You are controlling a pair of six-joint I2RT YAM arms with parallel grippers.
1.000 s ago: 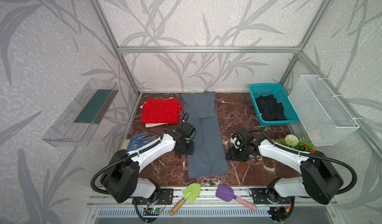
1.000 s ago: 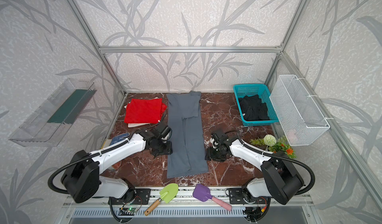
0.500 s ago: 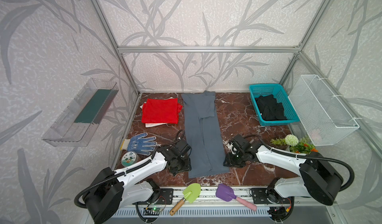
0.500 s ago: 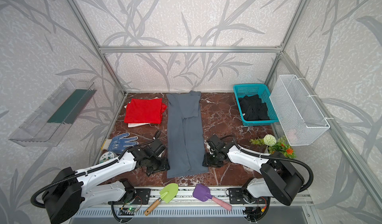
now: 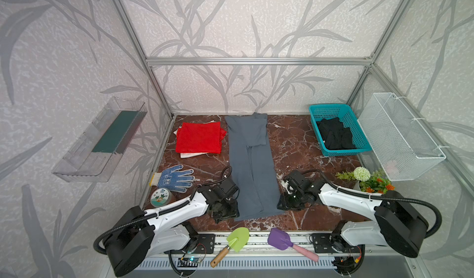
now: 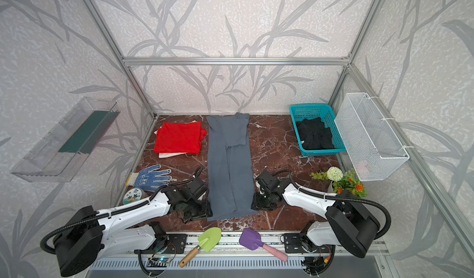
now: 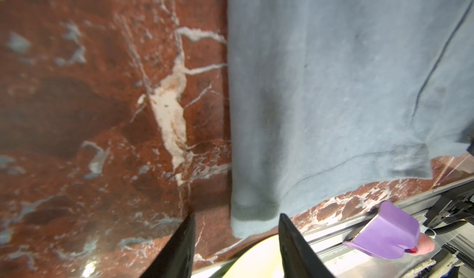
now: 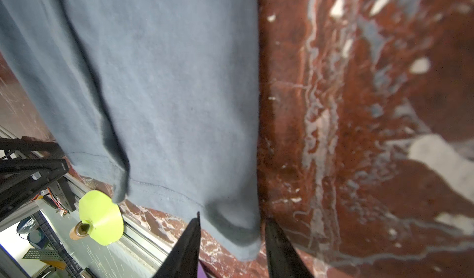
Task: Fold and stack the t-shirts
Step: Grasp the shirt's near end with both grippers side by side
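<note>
The step in hand looks like the end-over-end fold of the grey-blue t-shirt [image 5: 252,166], which lies flat as a long narrow strip on the marble table [image 5: 289,140], stretching away ahead of both tools; the left gripper [image 7: 236,216] stands low at one near hem corner, its jaws parted with the corner lying between the tips, not yet pinched; the right gripper [image 8: 232,216] straddles the opposite near corner the same way, also unclenched; the red t-shirt [image 5: 198,137] sits folded well beyond the left gripper, and the black t-shirt [image 5: 333,135] lies heaped in the teal basket [image 5: 314,110] far ahead of the right one; next, both likely need to close on their corners together, lift evenly, and carry the hem forward.
</note>
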